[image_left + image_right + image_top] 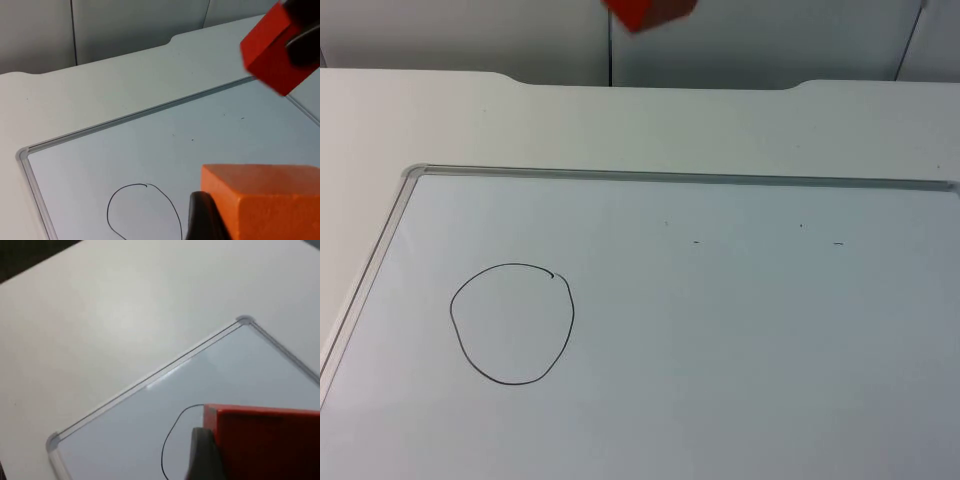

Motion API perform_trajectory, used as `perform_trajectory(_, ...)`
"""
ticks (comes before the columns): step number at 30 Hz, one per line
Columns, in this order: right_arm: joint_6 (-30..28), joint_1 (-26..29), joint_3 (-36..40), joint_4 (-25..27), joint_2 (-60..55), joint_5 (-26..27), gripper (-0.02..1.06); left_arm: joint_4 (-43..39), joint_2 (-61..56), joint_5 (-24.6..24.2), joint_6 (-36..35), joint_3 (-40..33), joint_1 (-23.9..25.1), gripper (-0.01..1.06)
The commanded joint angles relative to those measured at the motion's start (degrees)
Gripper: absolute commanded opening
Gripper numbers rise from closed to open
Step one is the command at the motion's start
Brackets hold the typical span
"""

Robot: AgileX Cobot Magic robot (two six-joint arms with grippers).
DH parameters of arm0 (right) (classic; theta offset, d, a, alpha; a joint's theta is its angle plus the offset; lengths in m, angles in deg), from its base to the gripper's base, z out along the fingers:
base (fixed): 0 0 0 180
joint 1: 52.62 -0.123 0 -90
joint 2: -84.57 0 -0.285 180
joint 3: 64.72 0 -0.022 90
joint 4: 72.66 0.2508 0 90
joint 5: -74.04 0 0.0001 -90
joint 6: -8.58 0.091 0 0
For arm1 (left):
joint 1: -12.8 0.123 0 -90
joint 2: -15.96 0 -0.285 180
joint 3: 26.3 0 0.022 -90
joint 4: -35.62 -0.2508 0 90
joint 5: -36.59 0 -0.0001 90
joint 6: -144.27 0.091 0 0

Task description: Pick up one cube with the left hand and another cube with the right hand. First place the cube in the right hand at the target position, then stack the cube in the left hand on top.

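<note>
My left gripper (262, 222) is shut on an orange cube (265, 192), with one black fingertip (201, 217) pressed against its side. It hangs above the whiteboard (210, 150), near the hand-drawn black circle (112, 212). My right gripper (262, 460) is shut on a red cube (265, 437), one fingertip (204, 455) showing beside it. The left wrist view has this red cube (272, 47) held high in the air by the right gripper's fingers (305, 42). In the top view the red cube (645, 12) pokes in over the table's far edge, and the circle (512, 323) lies on the board's left part.
The whiteboard (720, 330) with its metal frame (680, 177) covers most of the white table (620, 120). A grey partition wall (470, 35) stands behind the table. A few small pen marks (838, 243) dot the board.
</note>
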Motion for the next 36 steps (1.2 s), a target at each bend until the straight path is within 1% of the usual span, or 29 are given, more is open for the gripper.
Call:
perform_trajectory(1,2.78,-2.28,-2.34,-3.51,-4.0,0.53,0.0,0.1,-0.53,0.9,-0.42,-0.17,-0.16,0.0)
perform_trajectory(5,10.09,-6.74,-6.29,-12.67,-12.38,0.1,0.0,0.1,-0.53,0.9,-0.68,-0.17,-0.16,0.0)
perform_trajectory(6,11.72,-7.63,-7.48,-14.3,-14.42,-0.16,0.0,0.1,-0.53,0.9,-0.88,-0.17,-0.16,0.0)
perform_trajectory(7,11.72,-7.63,-7.48,-14.3,-14.42,-0.16,0.0,0.1,-0.53,0.9,-0.88,-0.17,-0.16,0.0)
perform_trajectory(9,13.96,-8.76,-9.99,-17.37,-18.02,-1.35,0.0,0.1,-0.53,0.9,-0.88,-0.17,-0.16,0.0)
perform_trajectory(11,15.61,-9.73,-12.46,-18.93,-22.11,-2.52,0.0,0.34,-0.53,0.9,-0.85,-0.17,-0.16,0.0)
perform_trajectory(17,16.51,-9.83,-14.56,-19.03,-27.27,-2.82,0.0,0.55,-0.53,0.9,-0.85,-0.17,-0.16,0.0)
perform_trajectory(22,16.53,-9.83,-14.56,-19.45,-30.63,-1.71,0.0,0.53,-0.53,1.15,-0.85,-0.17,-0.16,0.0)
perform_trajectory(29,16.77,-9.83,-14.56,-19.34,-33.23,1.78,0.0,0.8,-0.53,1.27,-0.85,-0.17,-0.16,0.0)
perform_trajectory(36,16.93,-9.83,-14.56,-19.48,-35.69,2.48,0.0,0.8,-0.53,1.27,-0.85,-0.17,-0.16,0.0)
